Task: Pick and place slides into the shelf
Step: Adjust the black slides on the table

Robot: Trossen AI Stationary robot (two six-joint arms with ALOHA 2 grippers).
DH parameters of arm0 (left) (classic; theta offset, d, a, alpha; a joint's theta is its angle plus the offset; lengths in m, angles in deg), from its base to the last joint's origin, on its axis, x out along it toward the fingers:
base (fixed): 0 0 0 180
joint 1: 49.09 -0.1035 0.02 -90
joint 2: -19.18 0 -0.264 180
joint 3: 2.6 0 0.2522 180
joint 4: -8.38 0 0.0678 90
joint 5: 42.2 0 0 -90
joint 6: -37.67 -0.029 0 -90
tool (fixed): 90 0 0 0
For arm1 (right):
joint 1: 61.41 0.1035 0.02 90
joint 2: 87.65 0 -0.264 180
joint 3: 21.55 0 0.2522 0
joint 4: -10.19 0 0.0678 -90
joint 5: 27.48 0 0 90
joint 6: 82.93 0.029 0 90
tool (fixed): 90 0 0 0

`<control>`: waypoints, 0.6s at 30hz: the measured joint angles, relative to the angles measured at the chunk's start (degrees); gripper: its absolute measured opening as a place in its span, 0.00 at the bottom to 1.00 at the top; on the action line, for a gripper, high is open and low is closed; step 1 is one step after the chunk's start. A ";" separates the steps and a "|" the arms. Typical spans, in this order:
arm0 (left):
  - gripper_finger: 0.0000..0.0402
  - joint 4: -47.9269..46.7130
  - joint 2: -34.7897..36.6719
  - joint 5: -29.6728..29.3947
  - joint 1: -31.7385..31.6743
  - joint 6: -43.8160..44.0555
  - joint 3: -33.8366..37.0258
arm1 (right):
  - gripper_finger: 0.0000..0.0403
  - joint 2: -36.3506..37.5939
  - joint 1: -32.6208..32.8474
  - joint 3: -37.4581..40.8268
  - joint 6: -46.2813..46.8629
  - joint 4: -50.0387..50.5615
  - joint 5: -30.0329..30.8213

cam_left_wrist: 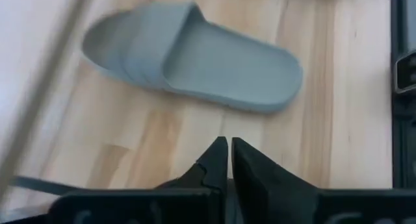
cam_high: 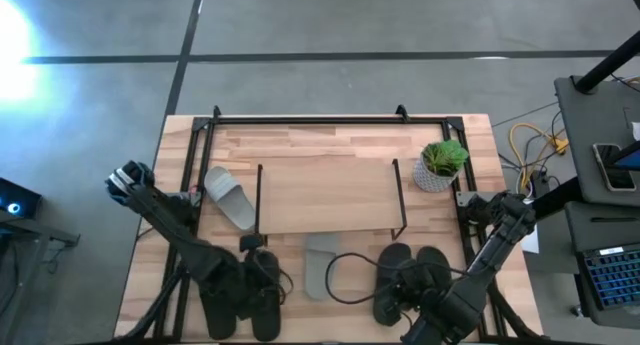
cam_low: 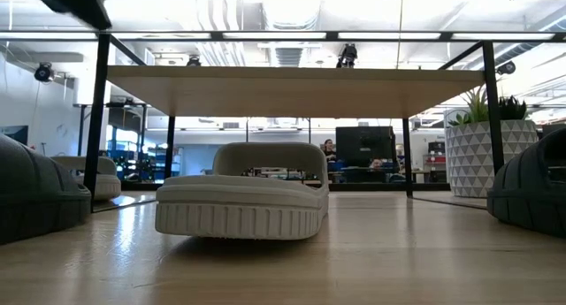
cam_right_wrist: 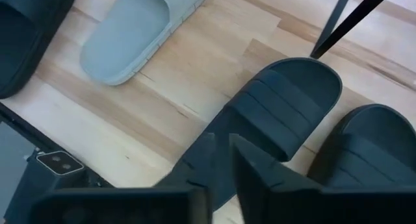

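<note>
**Six slides on the table, none on the shelf; both sets of jaws closed and empty**

Nearest the low camera lay one grey slide (cam_low: 240, 202) flat on the table (cam_high: 440, 285), just in front of the shelf (cam_high: 325, 193). Its partner, the second grey slide (cam_high: 229, 196), rested at an angle by the shelf's left leg. One black pair (cam_high: 243, 290) lay side by side at the front left and the other black pair (cam_high: 411, 278) at the front right. The shelf's wooden top carried nothing.

The left gripper (cam_left_wrist: 229, 160) hung above the table beside the front grey slide, its jaws pressed together on nothing. The right gripper (cam_right_wrist: 221, 152) hovered over the right black pair, jaws nearly together, also empty.

A potted plant (cam_high: 440, 164) stood at the shelf's right end. A black cable (cam_high: 345, 278) looped across the table between the front grey slide and the right black pair.
</note>
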 joint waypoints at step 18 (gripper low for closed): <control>0.00 0.68 -12.75 9.05 -0.11 -0.96 0.04 | 0.03 0.00 0.73 0.11 1.20 1.03 0.22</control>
